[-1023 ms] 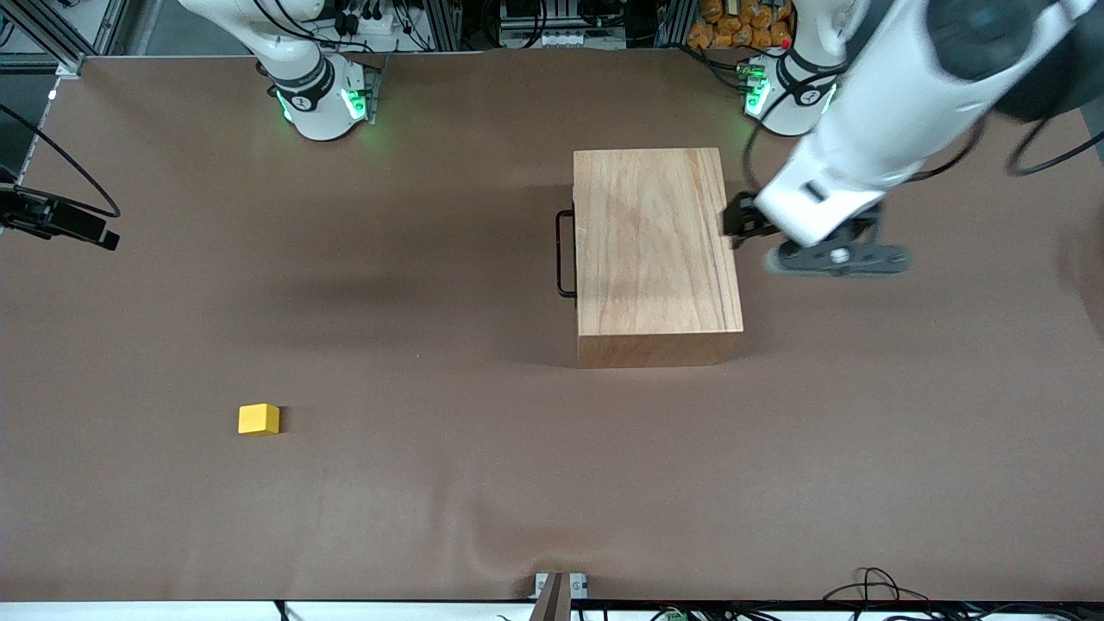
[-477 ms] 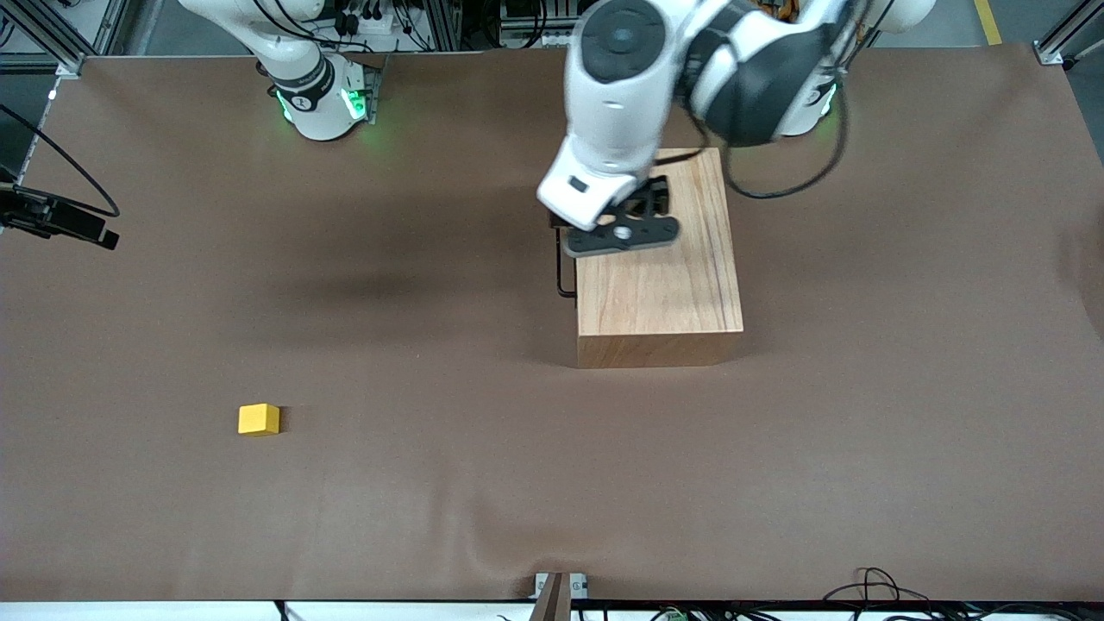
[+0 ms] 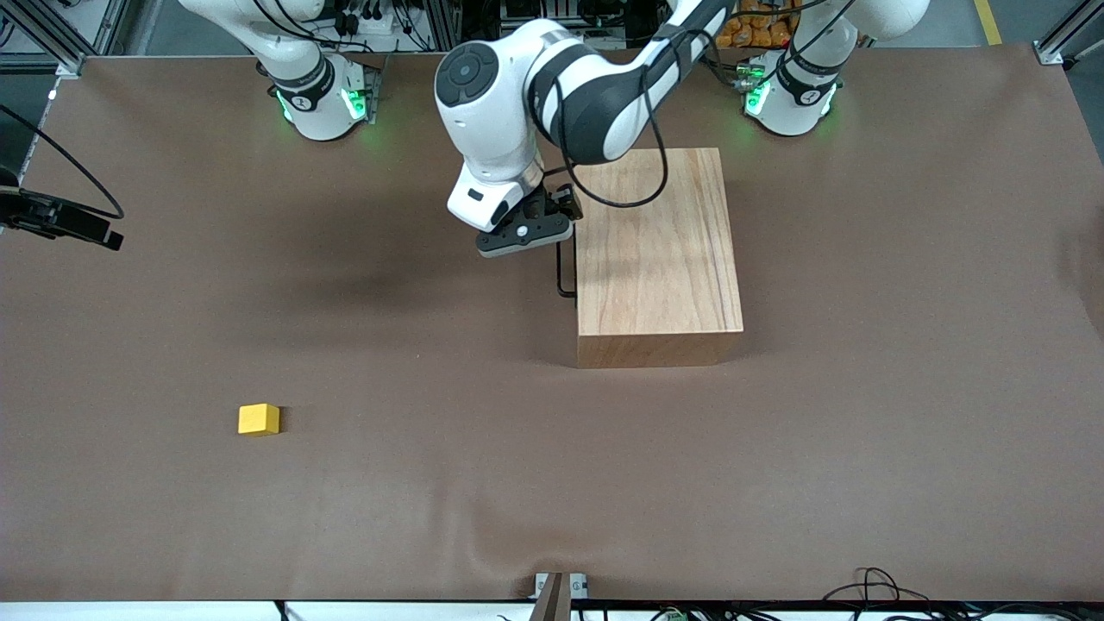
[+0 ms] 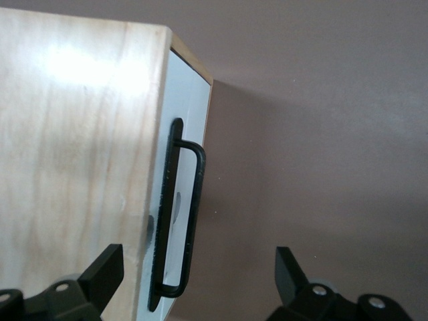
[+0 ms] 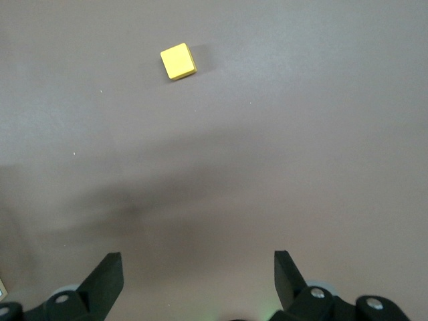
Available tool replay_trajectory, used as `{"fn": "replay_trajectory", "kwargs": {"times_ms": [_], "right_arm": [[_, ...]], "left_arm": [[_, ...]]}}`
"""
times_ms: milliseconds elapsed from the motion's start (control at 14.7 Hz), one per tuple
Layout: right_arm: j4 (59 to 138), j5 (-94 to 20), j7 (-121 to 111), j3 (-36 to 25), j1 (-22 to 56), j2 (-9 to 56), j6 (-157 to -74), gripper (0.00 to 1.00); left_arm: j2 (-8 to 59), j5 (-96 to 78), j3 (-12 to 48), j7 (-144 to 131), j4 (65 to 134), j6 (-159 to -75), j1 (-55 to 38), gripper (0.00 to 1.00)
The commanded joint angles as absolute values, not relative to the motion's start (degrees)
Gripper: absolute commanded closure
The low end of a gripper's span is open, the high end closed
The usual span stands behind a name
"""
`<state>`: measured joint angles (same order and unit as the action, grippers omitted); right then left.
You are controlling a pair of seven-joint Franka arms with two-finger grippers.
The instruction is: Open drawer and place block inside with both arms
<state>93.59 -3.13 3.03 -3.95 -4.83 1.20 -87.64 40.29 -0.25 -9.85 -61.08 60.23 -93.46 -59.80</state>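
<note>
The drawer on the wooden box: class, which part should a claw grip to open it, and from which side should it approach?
Grip the black loop handle on the drawer front, at its straight middle bar. Approach from in front of the drawer: the bar stands off the white panel, leaving a gap for a finger. The open left claw hovers there.

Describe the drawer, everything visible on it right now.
The drawer is shut, its white front panel flush with the light-wood box and facing the right arm's end of the table. A thin black loop handle stands off the panel, fixed at both ends. The left gripper hangs open over the handle, its fingers still well above it, without touching. Nothing else touches the drawer; its inside is hidden.
</note>
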Motion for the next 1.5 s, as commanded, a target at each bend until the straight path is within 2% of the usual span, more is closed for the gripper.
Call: {"fn": "replay_trajectory", "kwargs": {"times_ms": [0,545,1432], "right_arm": [[95.1,-2.5,3.8,-3.8,-5.4,0.3,-86.8,0.00],[96.5,-2.5,3.8,-3.9,-6.8,0.3,-86.0,0.00],[98.0,-2.5,3.2,-3.9,-8.4,-0.1,-85.7,0.00]], "left_arm": [[42.8,0.3,-12.9,-61.6,57.9,-93.1,-62.3,0.00],[48.3,3.9,-13.7,-60.6,58.1,-97.0,-63.9,0.00],[52.5,6.5,-13.4,-56.2,58.7,-96.7,-65.0,0.00]]}}
